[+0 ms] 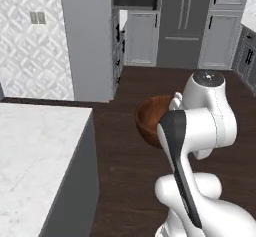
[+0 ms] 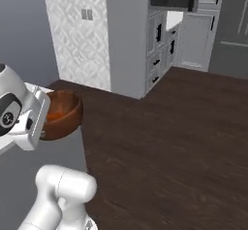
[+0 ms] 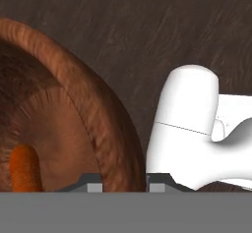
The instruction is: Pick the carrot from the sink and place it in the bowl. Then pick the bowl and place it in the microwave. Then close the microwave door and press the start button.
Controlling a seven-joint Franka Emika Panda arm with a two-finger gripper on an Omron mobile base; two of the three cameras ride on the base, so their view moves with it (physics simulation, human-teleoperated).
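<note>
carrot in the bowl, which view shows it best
The hand view: the carrot lies large and orange inside the bowl, near the rim the gripper pinches. The right base view gives just an orange streak in the bowl. In the left base view the bowl's wall hides it.
</note>
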